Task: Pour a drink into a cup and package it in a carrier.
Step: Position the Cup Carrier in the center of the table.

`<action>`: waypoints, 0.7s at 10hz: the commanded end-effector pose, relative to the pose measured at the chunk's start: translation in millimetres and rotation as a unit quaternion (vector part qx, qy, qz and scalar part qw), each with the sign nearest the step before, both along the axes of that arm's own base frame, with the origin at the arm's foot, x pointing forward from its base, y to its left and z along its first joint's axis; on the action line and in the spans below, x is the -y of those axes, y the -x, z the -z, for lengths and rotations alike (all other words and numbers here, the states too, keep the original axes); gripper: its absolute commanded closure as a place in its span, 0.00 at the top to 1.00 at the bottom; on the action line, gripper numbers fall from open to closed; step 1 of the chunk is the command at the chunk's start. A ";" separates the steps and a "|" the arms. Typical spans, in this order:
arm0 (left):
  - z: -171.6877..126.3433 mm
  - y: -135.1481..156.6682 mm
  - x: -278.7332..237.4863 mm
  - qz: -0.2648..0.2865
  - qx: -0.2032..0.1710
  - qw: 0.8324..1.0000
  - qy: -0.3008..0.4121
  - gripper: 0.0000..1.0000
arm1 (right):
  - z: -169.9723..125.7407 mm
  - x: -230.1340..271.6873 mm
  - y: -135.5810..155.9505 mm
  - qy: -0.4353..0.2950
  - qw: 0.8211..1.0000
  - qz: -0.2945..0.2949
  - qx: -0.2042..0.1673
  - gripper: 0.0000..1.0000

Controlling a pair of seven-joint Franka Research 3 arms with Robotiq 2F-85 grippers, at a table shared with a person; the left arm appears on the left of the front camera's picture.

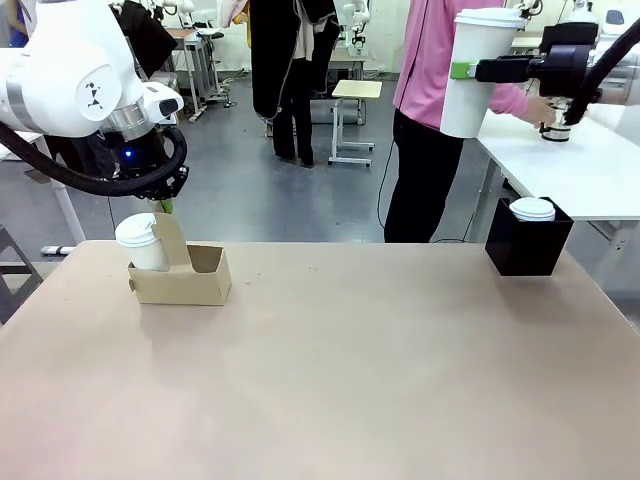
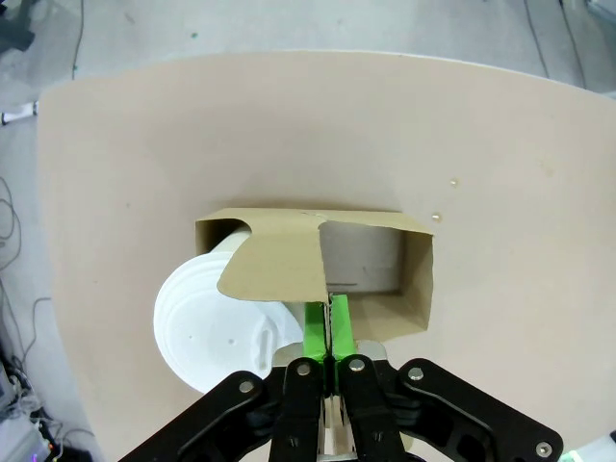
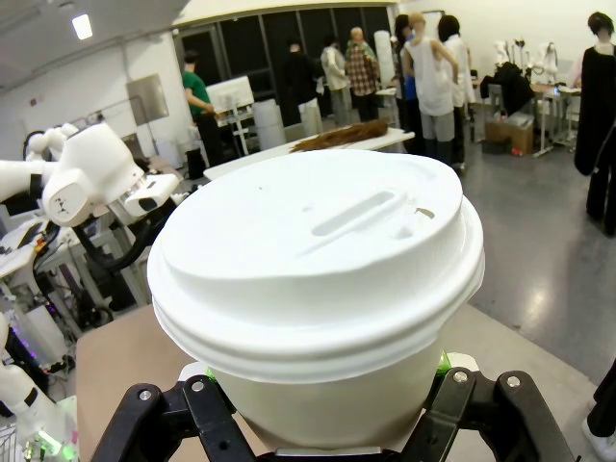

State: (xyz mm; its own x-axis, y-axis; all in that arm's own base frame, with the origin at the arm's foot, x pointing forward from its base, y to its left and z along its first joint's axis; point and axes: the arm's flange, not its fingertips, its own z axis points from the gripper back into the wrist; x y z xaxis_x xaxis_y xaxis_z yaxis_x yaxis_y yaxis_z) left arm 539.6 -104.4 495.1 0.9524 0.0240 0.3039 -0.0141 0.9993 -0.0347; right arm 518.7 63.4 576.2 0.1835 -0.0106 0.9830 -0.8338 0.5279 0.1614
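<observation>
Two clamped claws: left claw (image 2: 329, 310) pinches the carrier (image 2: 416, 279) by its handle tab (image 2: 274, 260), right claw (image 1: 468, 70) holds the lidded paper cup (image 1: 478, 95) aloft.

Robotics lab from what I see, a big open hall rather than an office. My desk (image 1: 350, 380) has a white robot arm (image 1: 70, 80) working over it, with thick black cabling (image 1: 90, 185) looped off the wrist. The floor (image 1: 300, 200) is bare grey concrete, and loose cables (image 2: 21, 428) trail on it. There's a white workbench (image 1: 590, 170) just behind, with a person in a pink top (image 1: 440, 60) busy at it. Right wrist view: a long bench (image 3: 318, 144), people (image 3: 423, 67) standing in groups, a ceiling light panel (image 3: 82, 26), a dark window wall (image 3: 279, 38).
</observation>
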 end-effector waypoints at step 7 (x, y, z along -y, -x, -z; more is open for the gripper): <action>-62.5 39.0 54.3 -0.061 0.003 0.998 0.015 0.02 | -3.4 1.4 0.7 -0.003 1.000 -0.006 0.006 0.81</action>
State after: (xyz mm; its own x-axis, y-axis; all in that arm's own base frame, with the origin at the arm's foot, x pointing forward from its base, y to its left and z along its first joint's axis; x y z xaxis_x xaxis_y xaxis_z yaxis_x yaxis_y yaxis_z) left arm 510.2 -140.1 542.3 0.9450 0.1129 0.3070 -0.0970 0.9931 -0.0666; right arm 518.7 63.3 576.3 0.1835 -0.0108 0.9830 -0.8340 0.5276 0.1615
